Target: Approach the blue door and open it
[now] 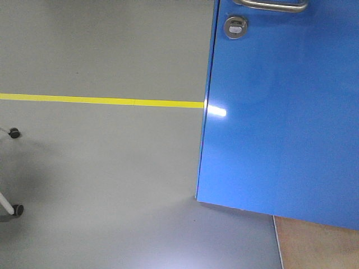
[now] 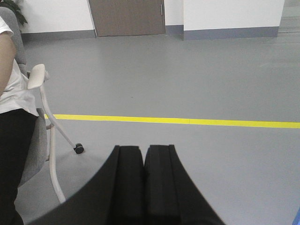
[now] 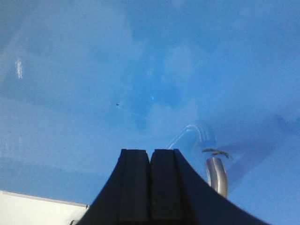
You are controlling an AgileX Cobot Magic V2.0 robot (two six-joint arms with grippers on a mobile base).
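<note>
The door fills the right side of the front view, its glossy blue face catching a bright glare spot near the left edge. A silver handle crosses the top of that view, and a round lock sits just below it, near the door's edge. The door's lower edge stands on grey floor, with a strip of brownish floor showing beyond it at the bottom right. A yellow line runs across the grey floor and meets the door's left edge. Two small black casters on pale legs show at the far left.

In the right wrist view, the right end effector points at the blue panel, which fills almost the whole picture; its two black fingers press together with nothing between them. The handle's curved silver end rises just to the right of the fingers, apart from them.

In the left wrist view, the left end effector is likewise closed and empty, aimed over open grey floor toward the yellow line. A chair on casters stands at the left with a person in a white top and dark trousers seated in it. A brown door is set in the far white wall.
</note>
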